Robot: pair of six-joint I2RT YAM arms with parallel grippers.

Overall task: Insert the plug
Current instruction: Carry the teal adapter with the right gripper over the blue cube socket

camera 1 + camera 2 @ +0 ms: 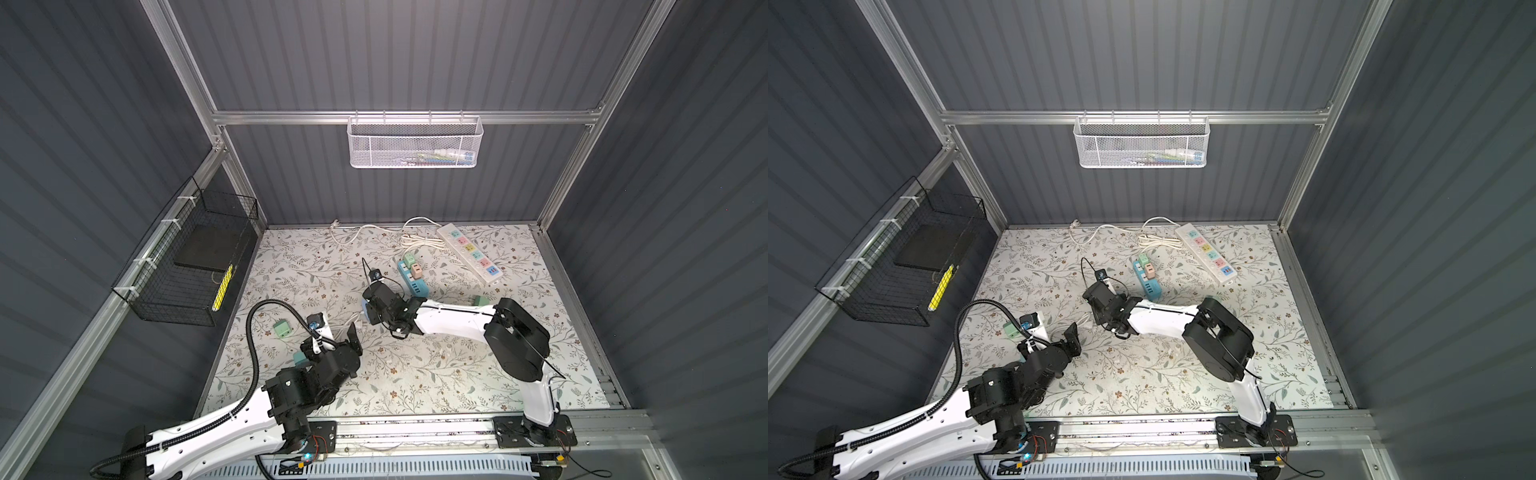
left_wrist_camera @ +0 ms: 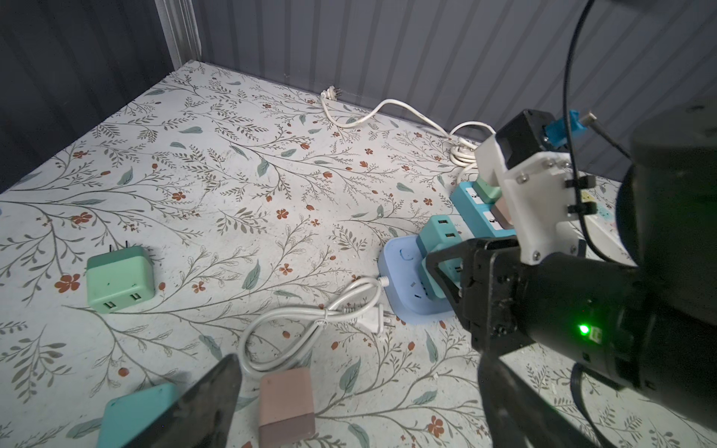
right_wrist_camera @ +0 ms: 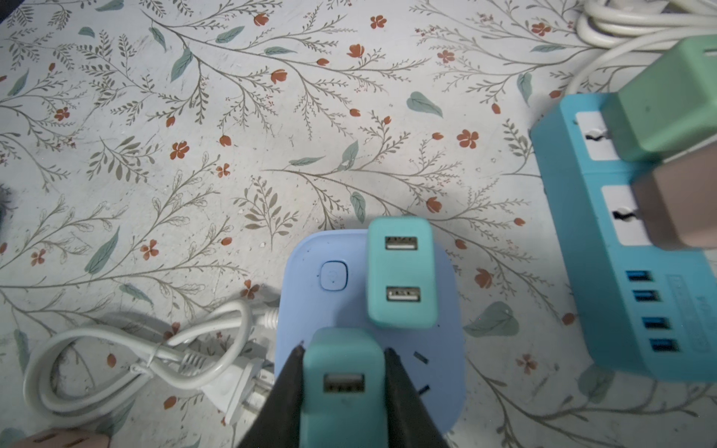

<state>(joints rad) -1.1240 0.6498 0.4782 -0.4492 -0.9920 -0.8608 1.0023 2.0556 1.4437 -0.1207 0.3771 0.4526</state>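
Right gripper [image 3: 344,350] clamped on teal USB charger [image 3: 343,388], port face upward, long axis along the fingers, over blue socket block [image 3: 302,306]; top views hide it. Left gripper [image 1: 337,332] wide open, empty.

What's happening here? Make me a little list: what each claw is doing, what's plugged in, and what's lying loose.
right gripper: shut on a teal charger, right over the blue hub
left gripper: open, holding nothing
plugged into hub: second teal charger
loose on table: green charger, pink charger
held charger pushed in: cannot tell
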